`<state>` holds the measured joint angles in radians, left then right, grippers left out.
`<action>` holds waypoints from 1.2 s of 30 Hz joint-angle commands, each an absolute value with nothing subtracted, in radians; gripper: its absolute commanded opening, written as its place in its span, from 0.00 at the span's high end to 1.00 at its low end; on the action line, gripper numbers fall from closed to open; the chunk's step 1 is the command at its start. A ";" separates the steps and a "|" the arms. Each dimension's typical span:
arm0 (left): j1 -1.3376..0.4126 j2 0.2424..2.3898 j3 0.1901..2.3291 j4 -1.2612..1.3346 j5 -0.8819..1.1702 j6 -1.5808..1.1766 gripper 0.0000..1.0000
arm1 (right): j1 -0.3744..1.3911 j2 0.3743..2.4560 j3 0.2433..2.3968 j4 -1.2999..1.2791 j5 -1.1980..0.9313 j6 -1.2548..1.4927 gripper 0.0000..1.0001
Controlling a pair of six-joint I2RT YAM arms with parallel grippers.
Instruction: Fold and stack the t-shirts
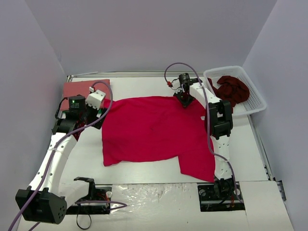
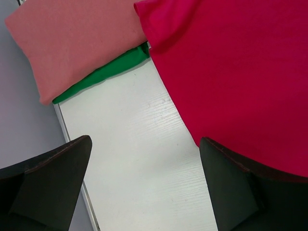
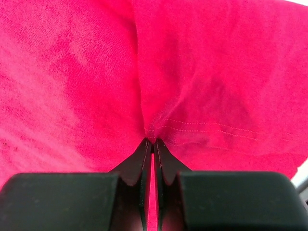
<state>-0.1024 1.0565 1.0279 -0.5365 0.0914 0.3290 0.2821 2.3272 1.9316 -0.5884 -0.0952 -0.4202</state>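
Note:
A bright crimson t-shirt (image 1: 154, 130) lies spread flat in the middle of the table. My right gripper (image 1: 184, 100) is at its far edge. In the right wrist view that gripper (image 3: 153, 142) is shut on a pinched fold of the crimson shirt (image 3: 207, 72) by a stitched hem. My left gripper (image 1: 100, 114) hovers at the shirt's left edge. It stands open (image 2: 144, 163) over bare table, the crimson cloth (image 2: 240, 72) just under its right finger (image 2: 245, 192). A folded salmon-red t-shirt (image 1: 79, 87) lies at the back left. A dark maroon t-shirt (image 1: 233, 89) sits bunched in the basket.
The white lattice basket (image 1: 257, 103) stands at the back right corner. A green cloth (image 2: 110, 70) peeks out from under the folded salmon shirt (image 2: 72, 43). The table's left metal edge (image 2: 72, 144) runs close by my left gripper. Walls close in on three sides.

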 commanded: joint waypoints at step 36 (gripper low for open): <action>-0.005 1.091 1.046 -0.555 0.167 0.311 0.06 | 0.405 2.613 2.361 -0.245 0.310 -0.802 1.00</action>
<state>-0.0246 1.0874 1.0161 -0.5426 0.1337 0.3279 0.3618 2.5275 2.3341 -0.4255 0.2111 -0.6254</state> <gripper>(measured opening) 0.945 0.007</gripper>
